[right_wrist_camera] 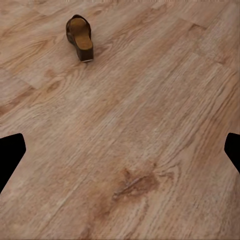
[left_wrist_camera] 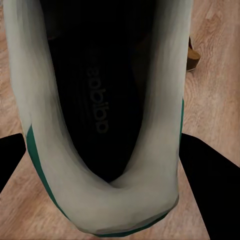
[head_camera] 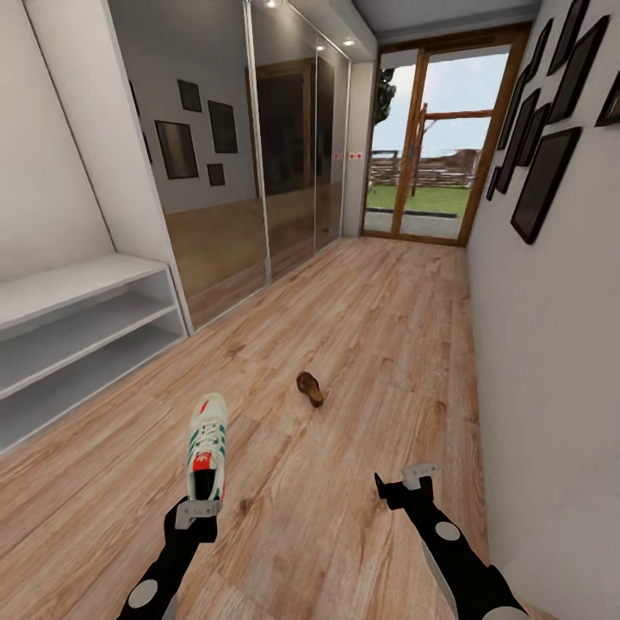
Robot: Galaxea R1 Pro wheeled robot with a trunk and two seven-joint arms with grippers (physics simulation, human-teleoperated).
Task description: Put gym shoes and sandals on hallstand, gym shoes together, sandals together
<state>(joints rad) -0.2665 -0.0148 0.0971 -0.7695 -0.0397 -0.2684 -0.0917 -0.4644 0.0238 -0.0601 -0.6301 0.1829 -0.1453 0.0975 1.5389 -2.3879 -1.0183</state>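
1. White gym shoe [head_camera: 207, 446], green-striped, is clamped at the heel in the left hand [head_camera: 196, 510], lifted clear of the corridor floor [head_camera: 362, 344] for carrying.
2. Brown sandal [head_camera: 310, 388] lies on the planks ahead.
3. Right hand [head_camera: 406, 484] is spread apart, free for it.
4. Hallstand [head_camera: 82, 331] waits at left.

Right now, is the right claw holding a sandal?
No, the right claw is open over bare floor; the sandal lies ahead.

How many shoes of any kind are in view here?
2. A gym shoe is held in the left claw; a brown sandal lies on the floor ahead. Others may be out of view.
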